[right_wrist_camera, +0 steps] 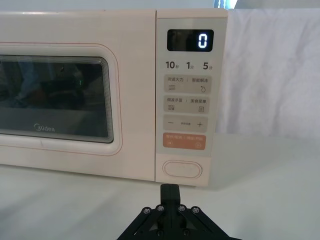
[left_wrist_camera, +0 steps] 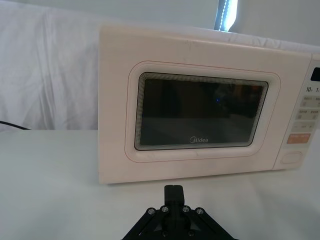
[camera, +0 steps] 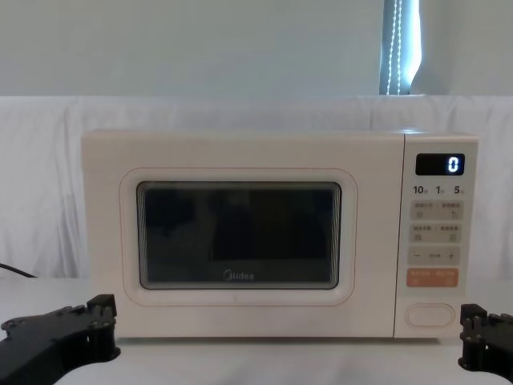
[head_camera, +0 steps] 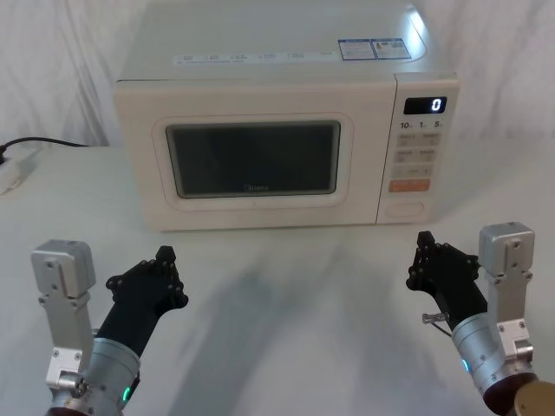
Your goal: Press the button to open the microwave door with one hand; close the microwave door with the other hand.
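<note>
The cream microwave (head_camera: pixel 286 78) stands at the back middle of the table, its display showing 0. The microwave door (head_camera: pixel 139 156) with its dark window sits shut, flush with the front. At the foot of the control panel is the button (head_camera: pixel 406 209), a wide cream pill, also facing me in the right wrist view (right_wrist_camera: pixel 182 169). My left gripper (head_camera: pixel 165 257) is shut and hovers low in front of the door's left part, apart from it. On the other side, my right gripper (head_camera: pixel 426 242) is shut too, a short way in front of the button without touching it.
A white power strip (head_camera: pixel 13 172) with a black cable (head_camera: pixel 52 141) lies at the far left of the white table (head_camera: pixel 286 286). An orange key (right_wrist_camera: pixel 184 141) sits just above the button. White cloth hangs behind the oven.
</note>
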Robot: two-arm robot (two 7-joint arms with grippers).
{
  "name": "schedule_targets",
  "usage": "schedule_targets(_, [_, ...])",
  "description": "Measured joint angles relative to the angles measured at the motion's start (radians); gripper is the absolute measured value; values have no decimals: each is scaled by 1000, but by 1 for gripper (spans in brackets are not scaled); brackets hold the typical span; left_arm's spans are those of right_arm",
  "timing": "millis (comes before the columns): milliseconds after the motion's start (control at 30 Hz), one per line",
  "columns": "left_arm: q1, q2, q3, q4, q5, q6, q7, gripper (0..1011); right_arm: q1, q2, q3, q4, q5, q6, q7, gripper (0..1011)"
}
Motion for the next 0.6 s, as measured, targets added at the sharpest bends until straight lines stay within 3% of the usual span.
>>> schedule_targets(600, [0,0,1,-1,1,1,0,0,0,0,0,0,0,0,0,0])
